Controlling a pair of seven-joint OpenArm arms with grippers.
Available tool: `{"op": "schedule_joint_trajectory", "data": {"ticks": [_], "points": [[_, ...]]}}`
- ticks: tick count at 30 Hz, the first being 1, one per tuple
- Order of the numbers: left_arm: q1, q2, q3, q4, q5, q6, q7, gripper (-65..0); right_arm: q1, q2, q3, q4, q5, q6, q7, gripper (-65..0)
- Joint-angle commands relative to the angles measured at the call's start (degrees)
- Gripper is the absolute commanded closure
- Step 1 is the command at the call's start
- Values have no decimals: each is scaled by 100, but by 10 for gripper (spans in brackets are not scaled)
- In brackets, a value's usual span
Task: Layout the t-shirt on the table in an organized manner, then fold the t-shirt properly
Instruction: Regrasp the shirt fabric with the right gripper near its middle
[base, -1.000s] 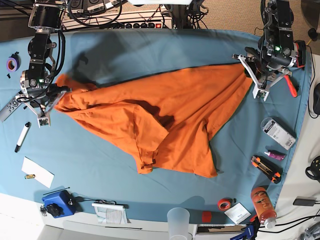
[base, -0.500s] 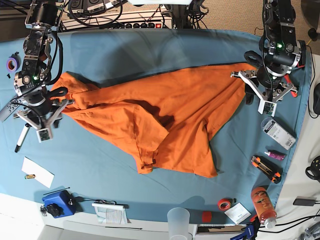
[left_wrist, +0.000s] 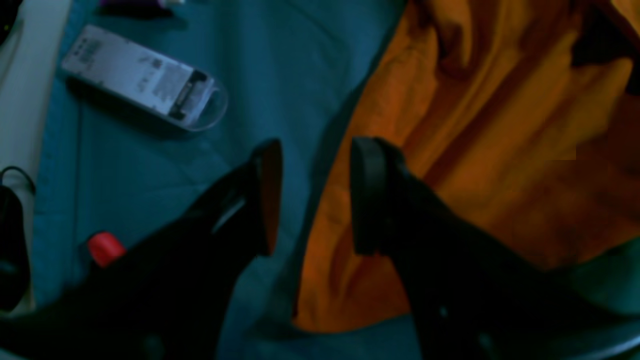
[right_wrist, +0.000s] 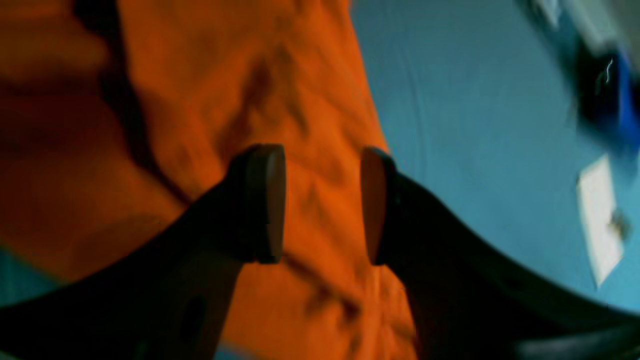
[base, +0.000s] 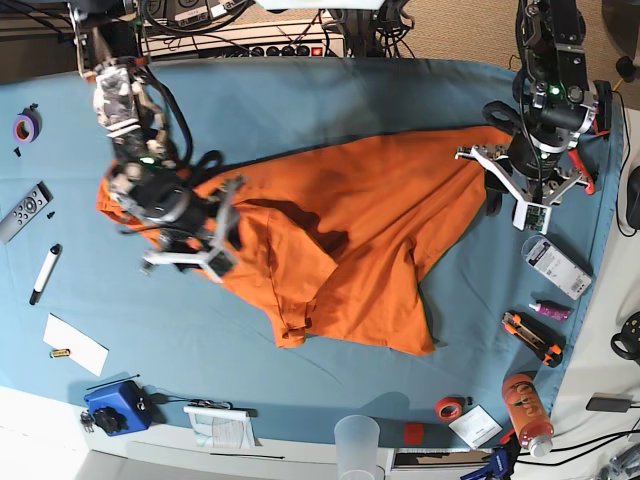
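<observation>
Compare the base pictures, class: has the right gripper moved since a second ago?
Yes. The right gripper has travelled away from the black marker, inward over the t-shirt.

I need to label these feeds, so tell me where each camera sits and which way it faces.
Base: overhead, looking down on the table; both arms show, over the t-shirt.
Left wrist: on the left arm, looking down past the open left tool at the shirt's edge and a clear plastic package.
Right wrist: on the right arm, looking down through the open right tool at orange cloth.
Shared: all show the t-shirt; base and left wrist share the package.
</observation>
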Motion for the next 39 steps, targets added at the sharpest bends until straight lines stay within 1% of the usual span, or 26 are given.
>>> {"op": "schedule_joint_trajectory", "data": {"ticks": [1,3,6,10,12,14,16,19,20,21,24,25,28,32,35,37,39], "points": [[-28,-44,-17,87,7,17,-125,-239,232,26,-166,-50,-131,-107,118,-246],[-31,-44,-17,87,4,17,-125,-239,463,-125,-531,-426,-343,-144,105,-246],[-28,-42,-17,87,7,17,-125,-239,774,-476,-846,-1163,-509,-151,109,-246],[-31,-42,-17,87,4,17,-127,-239,997,-890,-1075,-1755,-520,4,92,-246],[-28,-42,-17,87,7,17,-125,-239,1014,-1043,-1119,-1858,-564,4,79,-246],[-31,-44,-17,87,7,17,-125,-239,1005,-1137,-1121,-1919,-699,-68,59,-246],[-31,-42,-17,87,4,17,-125,-239,1008,-1161,-1121,-1989,-761,-210,48,-246],[-31,-42,-17,87,4,17,-127,-239,1005,-1158,-1119,-2063,-761,-317,44,-244],[-31,-42,-17,87,4,17,-127,-239,1003,-1156,-1119,-2063,-793,-424,44,-241],[-31,-42,-17,87,4,17,-127,-239,1008,-1161,-1119,-2063,-874,-505,44,-208],[-28,-42,-17,87,4,17,-127,-239,1008,-1161,-1119,-2061,-1158,-857,50,-38],[-28,-42,-17,87,4,17,-127,-239,1010,-1161,-1119,-2061,-1263,-979,61,0],[-31,-42,-17,87,4,17,-127,-239,1029,-1161,-1117,-2059,-1545,-1217,90,0],[-33,-42,-15,87,2,17,-157,-239,1152,-1161,-1115,-2048,-1993,-1659,83,0],[-33,-42,-15,87,-2,-2,-341,-239,1335,-1158,-1115,-2048,-2256,-1950,26,0],[-35,-42,-15,85,-50,-133,-525,-239,1482,-1161,-1097,-2048,-2256,-2020,-17,0],[-72,-44,-15,74,-225,-356,-686,-239,1626,-1161,-1036,-2048,-2256,-2057,-26,0]]}}
